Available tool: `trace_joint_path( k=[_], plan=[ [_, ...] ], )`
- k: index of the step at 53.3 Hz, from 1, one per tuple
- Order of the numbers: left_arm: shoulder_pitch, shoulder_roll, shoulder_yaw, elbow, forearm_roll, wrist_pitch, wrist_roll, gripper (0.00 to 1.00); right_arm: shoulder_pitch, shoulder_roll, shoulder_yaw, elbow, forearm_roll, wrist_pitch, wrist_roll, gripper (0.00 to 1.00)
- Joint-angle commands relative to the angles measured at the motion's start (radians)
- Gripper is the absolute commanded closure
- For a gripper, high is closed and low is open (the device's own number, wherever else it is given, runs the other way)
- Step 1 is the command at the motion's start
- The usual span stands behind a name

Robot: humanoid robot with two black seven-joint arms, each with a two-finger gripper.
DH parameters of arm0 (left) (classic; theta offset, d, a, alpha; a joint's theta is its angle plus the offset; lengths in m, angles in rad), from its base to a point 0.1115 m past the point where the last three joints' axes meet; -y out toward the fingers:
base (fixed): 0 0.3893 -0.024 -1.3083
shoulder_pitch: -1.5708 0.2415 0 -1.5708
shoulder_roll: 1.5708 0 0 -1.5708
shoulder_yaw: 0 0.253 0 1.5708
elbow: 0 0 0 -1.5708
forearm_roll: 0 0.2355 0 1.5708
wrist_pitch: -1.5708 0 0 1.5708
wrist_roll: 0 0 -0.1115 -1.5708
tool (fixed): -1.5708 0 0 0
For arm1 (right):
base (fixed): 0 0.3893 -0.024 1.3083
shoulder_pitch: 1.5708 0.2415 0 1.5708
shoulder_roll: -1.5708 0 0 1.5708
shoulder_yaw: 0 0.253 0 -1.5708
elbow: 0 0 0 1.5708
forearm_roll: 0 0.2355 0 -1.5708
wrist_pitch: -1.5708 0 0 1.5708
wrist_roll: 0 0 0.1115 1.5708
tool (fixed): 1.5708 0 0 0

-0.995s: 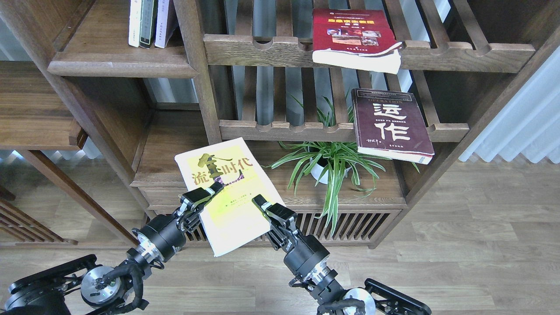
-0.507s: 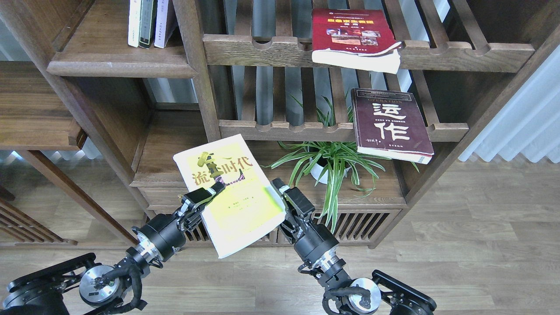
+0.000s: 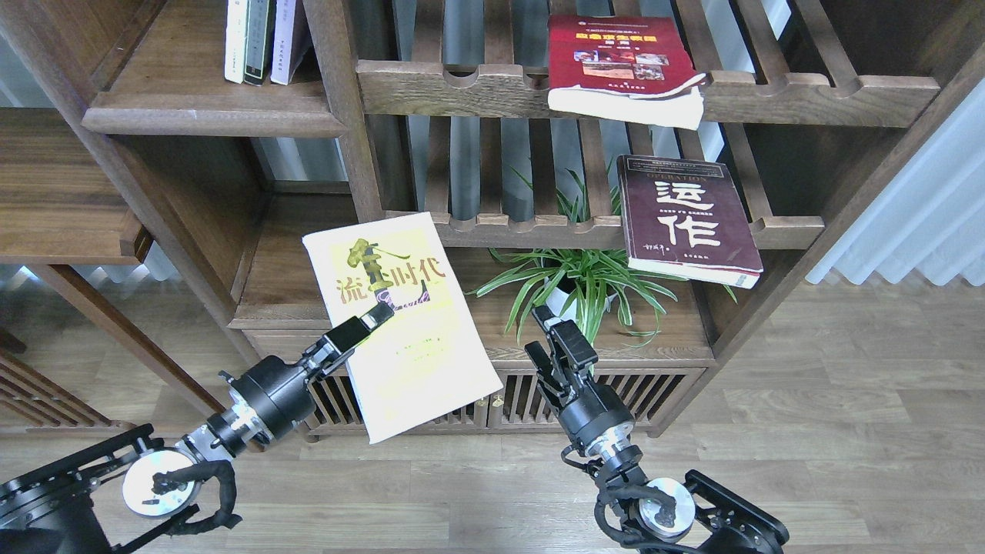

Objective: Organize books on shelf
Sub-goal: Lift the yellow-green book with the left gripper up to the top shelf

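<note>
maroon book (image 3: 685,219) reading "operation", yellow-green book (image 3: 404,323) gripped

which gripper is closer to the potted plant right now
Right. The right gripper sits just below the potted plant, its fingers overlapping the hanging leaves. The left gripper is well off to the plant's left, clamped on the yellow-green book.
</note>
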Motion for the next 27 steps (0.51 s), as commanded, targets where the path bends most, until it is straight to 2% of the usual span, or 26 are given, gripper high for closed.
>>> trace_joint_path(
  k=[1,11,19,27],
  plan=[
    [0.001,0.0,-0.04,-0.033,0.042,0.0,0.003,1.0,-0.001,-0.003,0.0,-0.002,0.0,0.0,-0.001,0.13],
    [0.001,0.0,-0.062,-0.098,0.096,0.0,0.012,1.0,-0.001,-0.008,0.0,-0.014,-0.002,0.0,-0.001,0.13],
    [0.001,0.0,-0.074,-0.105,0.13,0.0,0.016,1.0,-0.007,-0.014,0.0,-0.024,-0.002,0.0,-0.001,0.13],
    [-0.001,-0.004,-0.155,-0.105,0.142,0.0,0.023,1.0,-0.001,-0.026,0.0,-0.024,-0.003,0.0,-0.001,0.13]
  ],
)
